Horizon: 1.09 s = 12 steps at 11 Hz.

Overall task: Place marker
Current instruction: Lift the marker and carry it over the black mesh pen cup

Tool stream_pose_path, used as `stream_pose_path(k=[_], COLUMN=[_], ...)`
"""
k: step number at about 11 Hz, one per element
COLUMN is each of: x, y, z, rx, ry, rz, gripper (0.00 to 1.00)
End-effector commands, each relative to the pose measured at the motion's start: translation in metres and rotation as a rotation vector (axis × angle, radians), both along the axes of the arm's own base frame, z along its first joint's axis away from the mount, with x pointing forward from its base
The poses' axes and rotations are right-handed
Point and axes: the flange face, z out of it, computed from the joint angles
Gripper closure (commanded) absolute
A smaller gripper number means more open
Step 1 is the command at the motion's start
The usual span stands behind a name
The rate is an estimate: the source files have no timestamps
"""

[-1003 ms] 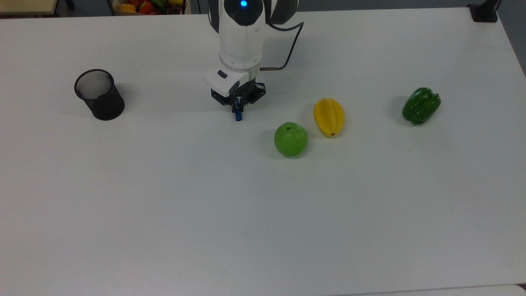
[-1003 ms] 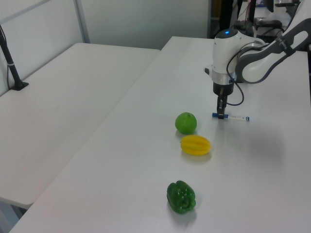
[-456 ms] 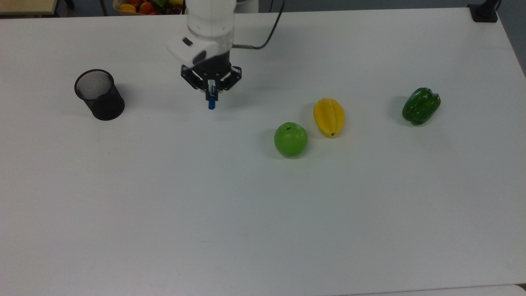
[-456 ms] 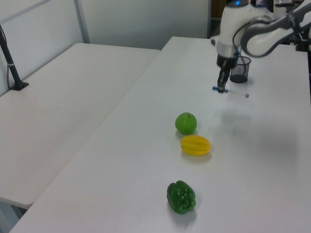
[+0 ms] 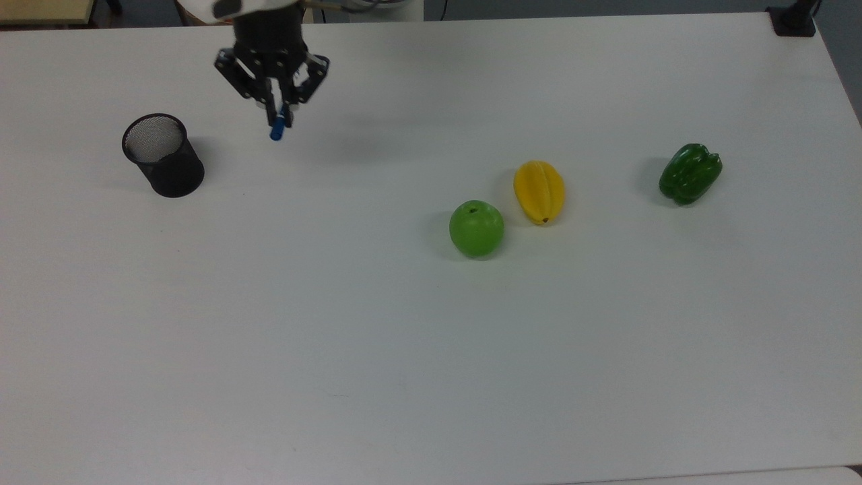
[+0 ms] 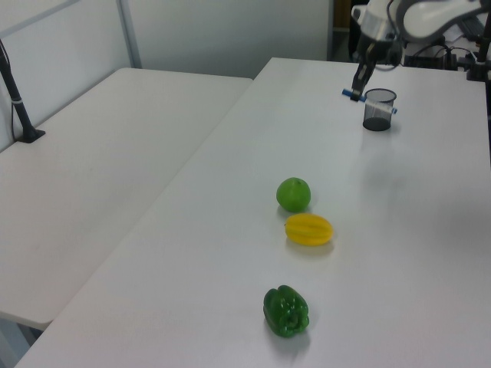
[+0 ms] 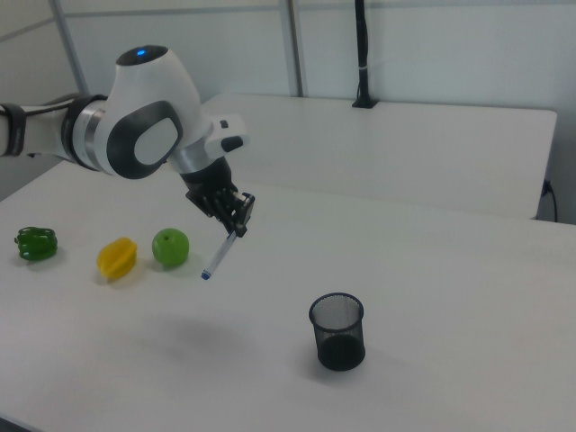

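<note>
The marker, slim and white with a blue tip, hangs tilted in the air with my gripper shut on its upper end. In the top view its blue cap sticks out below the gripper. The black mesh cup stands upright on the table, to the top view's left of the gripper and apart from it. In the left view the marker lies across the line of sight to the cup, under the gripper. The right view has the cup lower right of the marker, with a clear gap between them.
A green apple, a yellow starfruit and a green pepper lie on the white table toward the top view's right. A black clamp base sits at the far right corner. A second white table adjoins it in the left view.
The arm has swung toward the top view's left and risen, carrying the marker off the table from near the apple to a spot close to the mesh cup. The fruits have not moved.
</note>
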Motion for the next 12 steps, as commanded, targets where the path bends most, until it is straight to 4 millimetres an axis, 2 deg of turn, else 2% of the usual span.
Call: stream_pose_path(k=[1,3,6,7,8,10,12], x=[-0.005,-0.009,-0.014,-0.016,-0.021,-0.032,-0.044], y=[-0.046,-0.070,-0.106,-0.118,-0.141,-0.165,-0.186], z=[0.040,0.054,0.062,0.057,0.054,0.041,0.013], rx=[0.049,0.034,-0.009,-0.029,-0.051,-0.010,-0.020], ry=[-0.018,-0.062,-0.145,-0.174,-0.211,-0.266,-0.325], rz=[0.026,0.057,0.083,0.079,0.068,0.062,0.038], gripper=[1.00,1.00,1.00,1.00,1.00,1.00,1.00])
